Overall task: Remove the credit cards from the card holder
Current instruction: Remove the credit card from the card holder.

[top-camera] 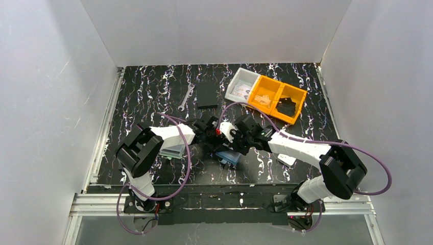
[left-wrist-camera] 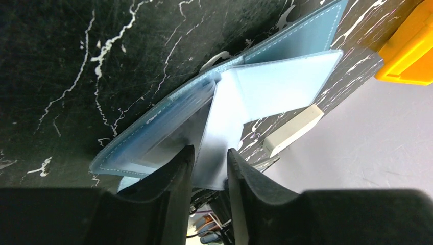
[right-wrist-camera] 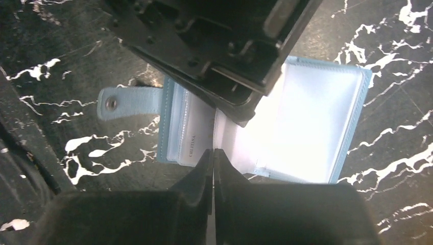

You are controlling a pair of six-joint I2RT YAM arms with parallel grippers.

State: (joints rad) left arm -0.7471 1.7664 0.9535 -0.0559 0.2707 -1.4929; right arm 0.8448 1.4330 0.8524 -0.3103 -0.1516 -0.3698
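Right wrist: right gripper [right-wrist-camera: 213, 153] pinched shut on holder [right-wrist-camera: 316, 112] page; left gripper [left-wrist-camera: 210, 153] parted round it; best pull slowly, squarely.

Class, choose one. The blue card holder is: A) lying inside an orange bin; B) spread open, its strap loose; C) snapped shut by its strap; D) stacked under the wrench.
B: the card holder shows its clear pockets, its strap sticking out unfastened.
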